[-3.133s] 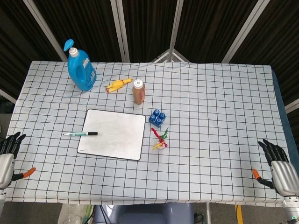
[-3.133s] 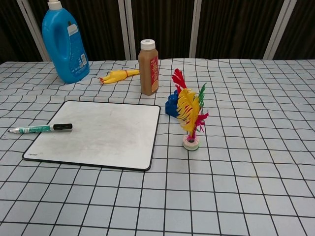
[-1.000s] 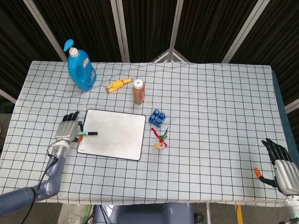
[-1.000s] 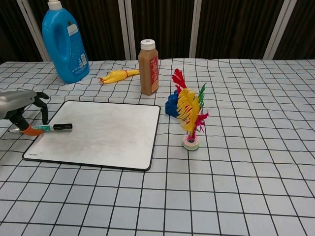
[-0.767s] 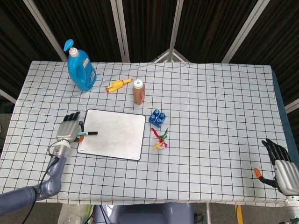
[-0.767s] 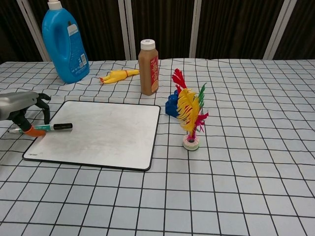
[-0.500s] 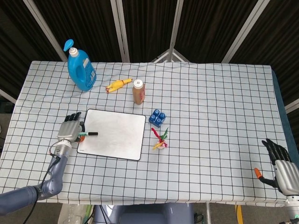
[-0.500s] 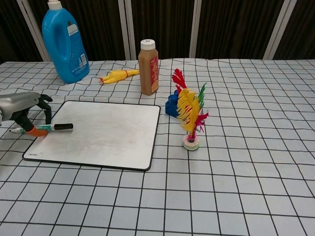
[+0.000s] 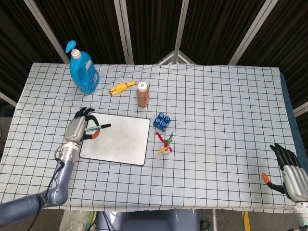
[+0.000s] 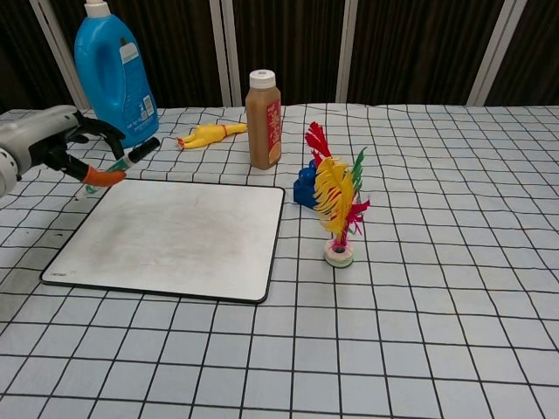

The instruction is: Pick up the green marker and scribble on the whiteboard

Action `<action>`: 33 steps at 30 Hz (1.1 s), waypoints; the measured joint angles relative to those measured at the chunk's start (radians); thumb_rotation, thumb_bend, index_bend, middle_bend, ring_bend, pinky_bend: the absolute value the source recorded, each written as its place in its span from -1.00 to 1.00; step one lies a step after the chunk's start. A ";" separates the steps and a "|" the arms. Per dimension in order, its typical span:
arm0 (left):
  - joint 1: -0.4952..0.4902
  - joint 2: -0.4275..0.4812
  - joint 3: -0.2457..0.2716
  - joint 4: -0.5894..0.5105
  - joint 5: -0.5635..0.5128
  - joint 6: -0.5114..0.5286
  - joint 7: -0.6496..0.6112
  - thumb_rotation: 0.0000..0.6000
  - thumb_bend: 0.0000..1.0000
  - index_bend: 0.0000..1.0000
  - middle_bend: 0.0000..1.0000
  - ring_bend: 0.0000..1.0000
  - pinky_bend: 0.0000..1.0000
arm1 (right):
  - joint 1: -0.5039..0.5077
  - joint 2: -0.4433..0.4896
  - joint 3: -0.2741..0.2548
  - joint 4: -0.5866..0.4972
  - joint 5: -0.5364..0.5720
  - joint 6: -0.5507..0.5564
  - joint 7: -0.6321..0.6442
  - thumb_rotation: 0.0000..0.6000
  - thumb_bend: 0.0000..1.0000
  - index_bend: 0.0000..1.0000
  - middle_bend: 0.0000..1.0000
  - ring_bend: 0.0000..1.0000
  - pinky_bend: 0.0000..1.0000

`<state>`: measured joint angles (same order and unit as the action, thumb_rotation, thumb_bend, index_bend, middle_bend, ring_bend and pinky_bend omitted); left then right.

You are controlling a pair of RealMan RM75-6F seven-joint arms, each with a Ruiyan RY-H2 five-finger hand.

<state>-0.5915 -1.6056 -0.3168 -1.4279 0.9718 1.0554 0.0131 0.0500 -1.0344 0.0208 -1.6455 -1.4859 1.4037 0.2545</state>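
Left hand [image 9: 79, 129]: the green marker [image 10: 131, 158] is gripped and held above the whiteboard's [image 9: 118, 144] left edge (black cap end raised, pointing right).
Right hand [image 9: 291, 175]: nothing is held; fingers are spread at the table's [image 9: 216, 120] front right corner.
Whiteboard: laid flat, left of table centre.

My left hand [image 10: 52, 144] now grips the green marker [image 10: 122, 163], raised off the whiteboard [image 10: 166, 236], above its left edge, black cap tilted up.
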 measured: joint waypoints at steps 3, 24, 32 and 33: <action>0.003 -0.007 -0.019 -0.013 0.040 -0.019 -0.133 1.00 0.15 0.41 -0.66 -1.00 -0.93 | 0.001 0.000 0.002 0.001 0.004 -0.002 -0.001 1.00 -0.29 -1.00 -1.00 -1.00 -1.00; -0.056 -0.126 -0.015 0.122 0.236 -0.190 -0.585 1.00 0.08 0.45 -0.62 -0.96 -0.93 | 0.003 -0.002 0.004 0.004 0.011 -0.009 0.001 1.00 -0.29 -1.00 -1.00 -1.00 -1.00; -0.070 -0.157 -0.009 0.180 0.244 -0.193 -0.605 1.00 0.06 0.46 -0.62 -0.96 -0.93 | 0.002 -0.003 0.003 0.004 0.008 -0.007 -0.001 1.00 -0.29 -1.00 -1.00 -1.00 -1.00; -0.073 -0.162 -0.009 0.188 0.243 -0.193 -0.608 1.00 0.06 0.46 -0.62 -0.96 -0.93 | 0.001 -0.002 0.002 0.004 0.008 -0.007 -0.001 1.00 -0.29 -1.00 -1.00 -1.00 -1.00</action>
<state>-0.6643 -1.7674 -0.3257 -1.2404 1.2152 0.8621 -0.5947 0.0511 -1.0362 0.0232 -1.6417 -1.4784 1.3972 0.2538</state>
